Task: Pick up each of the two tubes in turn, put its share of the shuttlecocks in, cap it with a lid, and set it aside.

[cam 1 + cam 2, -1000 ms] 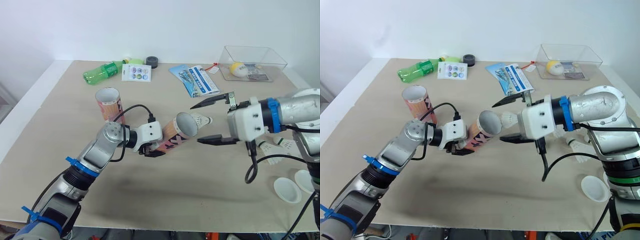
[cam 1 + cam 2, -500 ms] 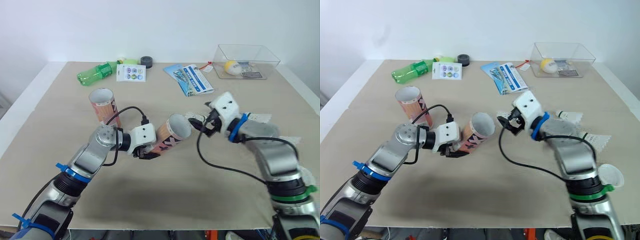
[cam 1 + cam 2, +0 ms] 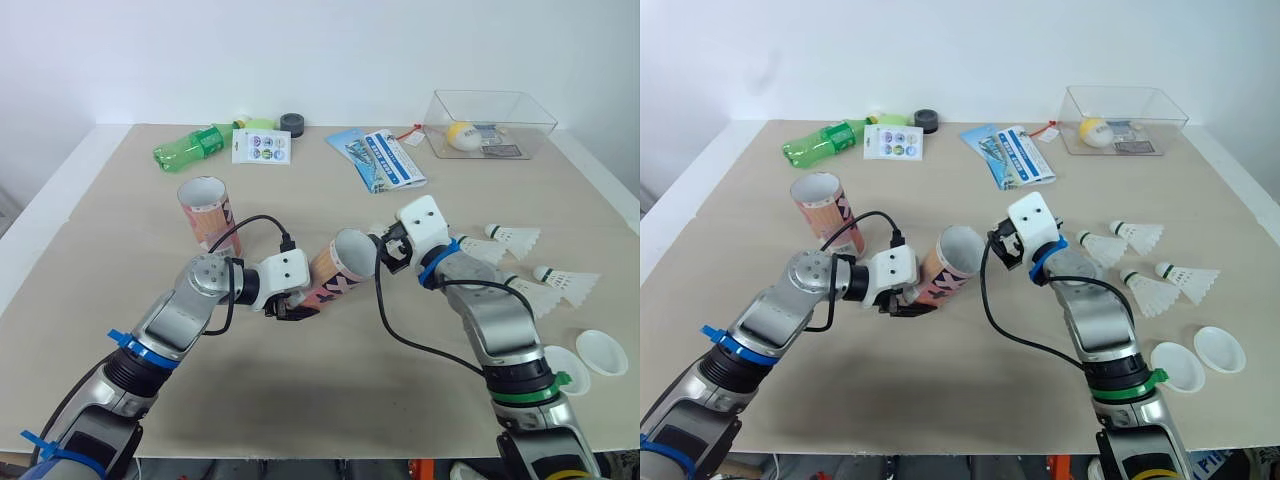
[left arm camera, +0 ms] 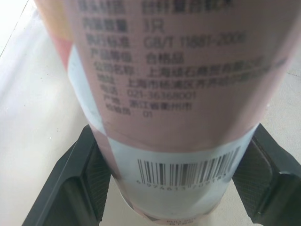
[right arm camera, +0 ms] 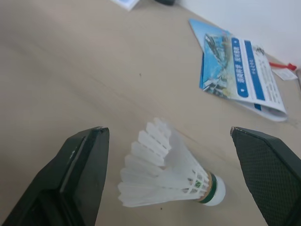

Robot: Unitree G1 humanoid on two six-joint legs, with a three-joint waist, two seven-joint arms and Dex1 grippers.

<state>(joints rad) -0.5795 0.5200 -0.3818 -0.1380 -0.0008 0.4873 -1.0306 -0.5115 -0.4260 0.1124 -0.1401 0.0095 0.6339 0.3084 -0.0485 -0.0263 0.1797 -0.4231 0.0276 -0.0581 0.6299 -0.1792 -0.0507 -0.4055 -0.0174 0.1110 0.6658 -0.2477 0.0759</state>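
A tube (image 3: 336,272) sits tilted near the middle of the surface (image 3: 400,400), clamped in the left end effector (image 3: 291,308), its open mouth facing the right end effector (image 3: 386,252). A shuttlecock (image 5: 169,175) lies on the surface between that end effector's spread fingers. A second tube (image 3: 206,208) stands upright behind and to the left. Four more shuttlecocks (image 3: 512,238) lie to the right, with two lids (image 3: 609,352) in front of them. Along the far edge, left to right, lie a bottle (image 3: 195,148), card (image 3: 262,146), tape roll (image 3: 292,122), booklet (image 3: 385,160) and box (image 3: 488,120).

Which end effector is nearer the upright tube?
Left. The left end effector, gripping the tilted tube, is nearest the upright tube; right end effector is farther off, past the tilted tube's open mouth.
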